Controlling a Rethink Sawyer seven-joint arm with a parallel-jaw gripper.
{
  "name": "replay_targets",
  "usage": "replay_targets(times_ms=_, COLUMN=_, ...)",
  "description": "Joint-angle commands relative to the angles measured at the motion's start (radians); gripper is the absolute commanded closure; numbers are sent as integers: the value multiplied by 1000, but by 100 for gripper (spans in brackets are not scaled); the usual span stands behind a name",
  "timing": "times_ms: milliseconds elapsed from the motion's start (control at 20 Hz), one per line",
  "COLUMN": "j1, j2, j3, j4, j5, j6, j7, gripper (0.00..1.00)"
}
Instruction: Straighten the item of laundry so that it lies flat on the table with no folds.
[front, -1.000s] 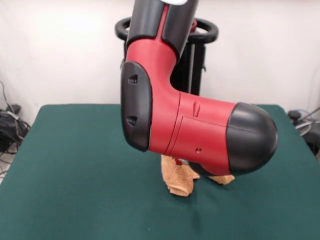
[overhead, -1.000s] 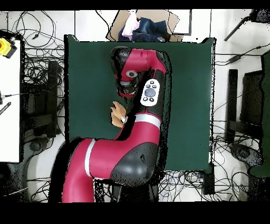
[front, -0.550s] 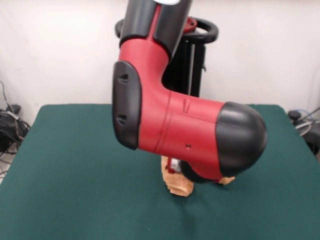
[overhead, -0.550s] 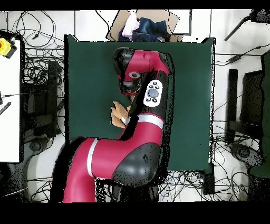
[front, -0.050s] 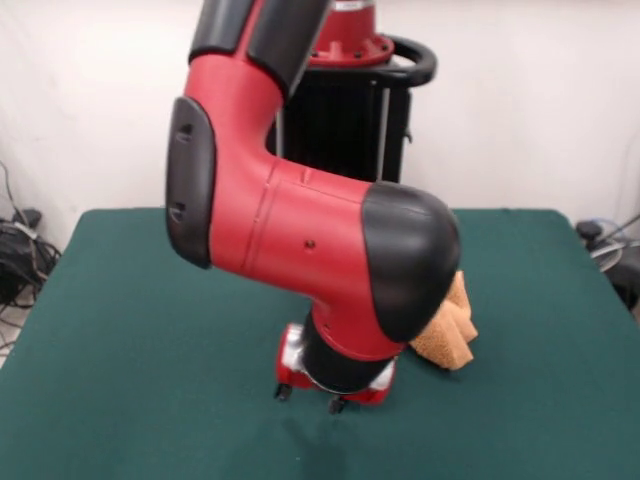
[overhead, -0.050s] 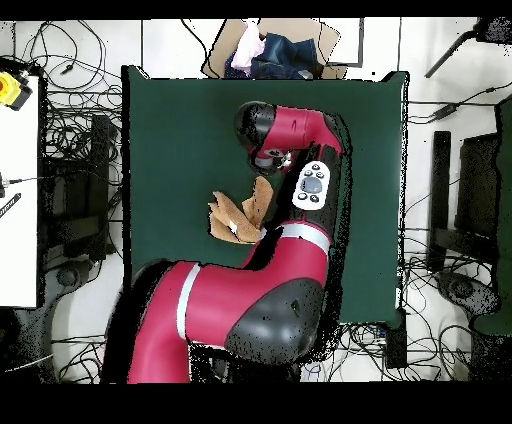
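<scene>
Towel (overhead, -0.050s: 240, 212) is orange-tan terry, bunched into a crumpled lump w/ several folds, not flat. From overhead I see it on the green worktop (overhead, -0.050s: 170, 130), toward the side nearest the robot base, partly under the red arm (overhead, -0.050s: 310, 150). In front view only a wedge of it shows beside the arm's black elbow. Hand (front, -0.050s: 308, 398) hangs just above the worktop, apart from the towel; it's open and empty.

— Do we read any lettering on the red and black robot arm (front, -0.050s: 300, 230) or the dark green felt-topped table (front, -0.050s: 120, 330)?

— No, we find no legible text, label or number.
</scene>
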Motion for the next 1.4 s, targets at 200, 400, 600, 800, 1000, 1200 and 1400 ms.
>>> replay_targets(times_ms=200, j1=-22, j2=-12, j3=84, j4=191, j5=-31, j6=-30, j7=57, gripper=0)
replay_targets(times_ms=400, j1=-22, j2=-19, j3=90, j4=190, j5=-28, j6=-6, j7=50, gripper=0)
replay_targets(times_ms=600, j1=-16, j2=-23, j3=93, j4=179, j5=-18, j6=27, j7=58, gripper=0)
replay_targets(times_ms=800, j1=-8, j2=-34, j3=109, j4=173, j5=1, j6=2, j7=78, gripper=0)
replay_targets(times_ms=1000, j1=-5, j2=-73, j3=159, j4=202, j5=41, j6=-93, j7=95, gripper=0)
replay_targets(times_ms=1200, j1=-8, j2=-122, j3=210, j4=257, j5=77, j6=-161, j7=98, gripper=0)
replay_targets(times_ms=1400, j1=-13, j2=-174, j3=233, j4=317, j5=99, j6=-161, j7=105, gripper=0)
